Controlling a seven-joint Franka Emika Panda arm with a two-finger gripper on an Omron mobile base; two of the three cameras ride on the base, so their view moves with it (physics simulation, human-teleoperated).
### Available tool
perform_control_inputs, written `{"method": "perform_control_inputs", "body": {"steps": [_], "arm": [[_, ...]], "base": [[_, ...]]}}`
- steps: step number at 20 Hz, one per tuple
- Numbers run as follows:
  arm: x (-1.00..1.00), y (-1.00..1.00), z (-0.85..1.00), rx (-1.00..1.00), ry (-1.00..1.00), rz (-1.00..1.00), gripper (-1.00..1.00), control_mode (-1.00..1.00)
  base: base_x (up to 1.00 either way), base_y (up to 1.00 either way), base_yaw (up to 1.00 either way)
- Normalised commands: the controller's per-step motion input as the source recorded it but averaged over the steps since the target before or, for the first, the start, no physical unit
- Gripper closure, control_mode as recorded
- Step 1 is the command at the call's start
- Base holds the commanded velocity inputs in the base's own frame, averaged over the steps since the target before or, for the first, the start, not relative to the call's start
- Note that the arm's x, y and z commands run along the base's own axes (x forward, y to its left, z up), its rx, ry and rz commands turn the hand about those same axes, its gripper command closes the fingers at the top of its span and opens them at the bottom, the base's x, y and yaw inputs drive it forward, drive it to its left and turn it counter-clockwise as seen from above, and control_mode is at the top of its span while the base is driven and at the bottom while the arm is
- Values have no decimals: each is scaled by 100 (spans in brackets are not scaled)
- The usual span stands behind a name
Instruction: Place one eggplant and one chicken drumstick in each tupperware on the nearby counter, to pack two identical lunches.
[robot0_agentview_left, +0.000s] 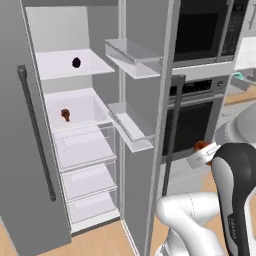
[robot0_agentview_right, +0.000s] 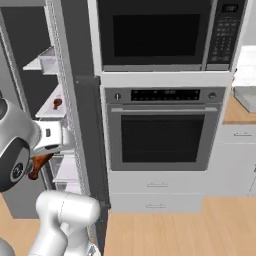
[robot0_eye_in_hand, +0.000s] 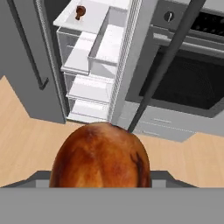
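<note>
Gripper (robot0_agentview_right: 42, 159) clamps one chicken drumstick (robot0_eye_in_hand: 100, 155) around its meaty end, well clear of the fridge shelf (robot0_agentview_left: 80, 107) bearing the other drumstick (robot0_agentview_left: 65, 114). Probably light, firm, slightly slick; grasp the thick end.

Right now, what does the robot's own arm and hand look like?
The arm is built of rounded, glossy white segments joined by dark grey to black joint covers, one bearing small pale lettering on its side. The hand is a white, boxy block at the arm's end. No loose cables are visible.
</note>
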Motion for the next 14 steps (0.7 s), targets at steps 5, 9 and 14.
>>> {"method": "perform_control_inputs", "body": {"steps": [5, 9, 14], "arm": [[0, 0, 0, 0, 0, 0, 100, 100], [0, 0, 0, 0, 0, 0, 100, 100], [0, 0, 0, 0, 0, 0, 100, 100]], "base": [[34, -100, -2], [55, -100, 0], [95, -100, 0]]}}
